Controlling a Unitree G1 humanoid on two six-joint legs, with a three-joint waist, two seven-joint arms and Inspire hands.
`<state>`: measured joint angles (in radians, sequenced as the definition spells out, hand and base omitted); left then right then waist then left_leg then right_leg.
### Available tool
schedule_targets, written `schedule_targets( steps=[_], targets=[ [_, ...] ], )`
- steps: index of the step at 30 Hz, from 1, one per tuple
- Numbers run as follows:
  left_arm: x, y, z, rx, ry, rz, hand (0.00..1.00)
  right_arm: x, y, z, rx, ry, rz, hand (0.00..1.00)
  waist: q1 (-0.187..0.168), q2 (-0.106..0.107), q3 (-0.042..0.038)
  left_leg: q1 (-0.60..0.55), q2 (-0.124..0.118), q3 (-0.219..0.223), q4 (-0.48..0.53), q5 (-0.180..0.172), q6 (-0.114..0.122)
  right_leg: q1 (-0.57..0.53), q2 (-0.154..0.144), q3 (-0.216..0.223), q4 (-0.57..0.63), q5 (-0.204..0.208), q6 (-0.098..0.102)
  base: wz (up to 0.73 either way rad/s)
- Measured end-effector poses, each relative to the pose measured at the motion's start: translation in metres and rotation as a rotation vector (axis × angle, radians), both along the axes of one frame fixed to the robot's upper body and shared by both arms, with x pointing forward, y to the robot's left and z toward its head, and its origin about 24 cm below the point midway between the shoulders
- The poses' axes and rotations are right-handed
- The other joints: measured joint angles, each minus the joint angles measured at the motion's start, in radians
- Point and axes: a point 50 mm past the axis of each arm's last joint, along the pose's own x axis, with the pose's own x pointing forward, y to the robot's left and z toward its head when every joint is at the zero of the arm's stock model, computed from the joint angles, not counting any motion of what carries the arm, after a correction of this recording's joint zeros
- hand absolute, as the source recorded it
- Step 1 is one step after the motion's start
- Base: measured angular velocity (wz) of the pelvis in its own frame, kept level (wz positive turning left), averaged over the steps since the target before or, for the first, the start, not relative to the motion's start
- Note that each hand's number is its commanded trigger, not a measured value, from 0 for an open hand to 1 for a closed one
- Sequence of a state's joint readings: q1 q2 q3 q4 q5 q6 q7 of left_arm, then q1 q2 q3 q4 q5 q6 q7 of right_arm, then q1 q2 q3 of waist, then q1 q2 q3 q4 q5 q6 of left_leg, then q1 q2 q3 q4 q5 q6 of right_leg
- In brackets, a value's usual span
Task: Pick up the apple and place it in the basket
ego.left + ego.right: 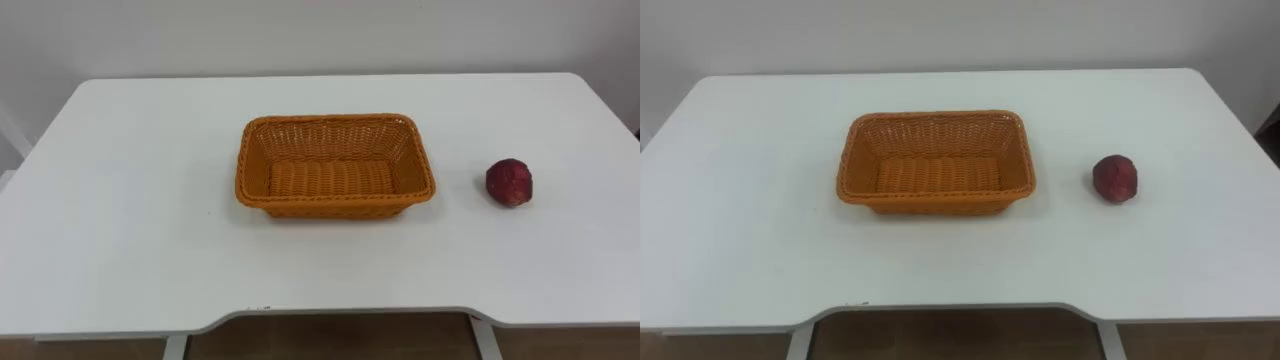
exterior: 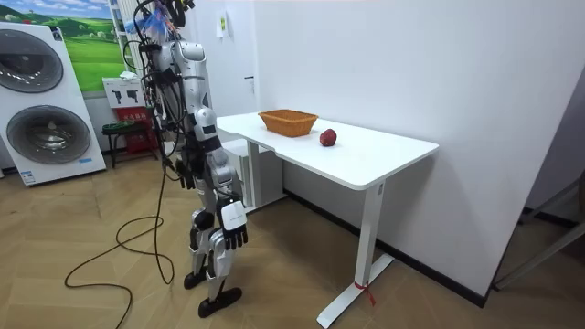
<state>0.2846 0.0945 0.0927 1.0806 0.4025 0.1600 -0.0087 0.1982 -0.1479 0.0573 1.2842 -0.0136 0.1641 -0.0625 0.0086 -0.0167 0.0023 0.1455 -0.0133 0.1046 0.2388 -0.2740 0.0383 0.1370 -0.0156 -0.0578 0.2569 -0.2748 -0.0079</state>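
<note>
Rightward, apple (image 1: pixel 509 182) sits clear of basket (image 1: pixel 243 165), well in from table (image 1: pixel 120 210) edge — right robot hand (image 2: pixel 235 234) hangs slack, empty.

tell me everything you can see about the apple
The apple is dark red with slightly mottled skin, roundish and whole as far as it shows. It rests on the white table, to the robot's right of the orange woven basket and apart from it. Only the tabletop touches it.
</note>
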Motion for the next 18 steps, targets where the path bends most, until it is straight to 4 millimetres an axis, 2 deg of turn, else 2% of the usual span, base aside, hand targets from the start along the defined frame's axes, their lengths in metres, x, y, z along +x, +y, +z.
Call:
schedule_targets(
  steps=[10, 14, 18],
  targets=[
    [-0.001, 0.0, 0.0, 0.0, 0.0, 0.02, 0.0, 0.0, -0.001, 0.0, -0.015, -0.013, -0.054, 0.0, -0.002, -0.003, -0.0003, -0.002, 0.001, 0.002, 0.0, 0.0, 0.0, -0.008, -0.001, 0.008, 0.001, 0.0, 0.0, -0.01],
    [-0.003, 0.0, 0.0, 0.012, -0.005, 0.022, 0.0, 0.003, -0.004, 0.001, -0.08, -0.077, -0.267, 0.0, -0.008, -0.002, 0.0, 0.003, 0.0, 0.007, -0.005, 0.0, 0.0, -0.007, 0.001, 0.019, 0.0, 0.0, 0.0, -0.06],
    [-0.004, 0.003, 0.001, 0.036, -0.019, 0.039, 0.0, 0.005, -0.012, 0.003, -0.153, -0.188, -0.687, 0.0, -0.032, 0.0, 0.0007, 0.007, 0.0, 0.004, -0.004, 0.0, 0.0, 0.003, 0.001, 0.014, -0.011, 0.001, 0.001, 0.02]
  ],
)
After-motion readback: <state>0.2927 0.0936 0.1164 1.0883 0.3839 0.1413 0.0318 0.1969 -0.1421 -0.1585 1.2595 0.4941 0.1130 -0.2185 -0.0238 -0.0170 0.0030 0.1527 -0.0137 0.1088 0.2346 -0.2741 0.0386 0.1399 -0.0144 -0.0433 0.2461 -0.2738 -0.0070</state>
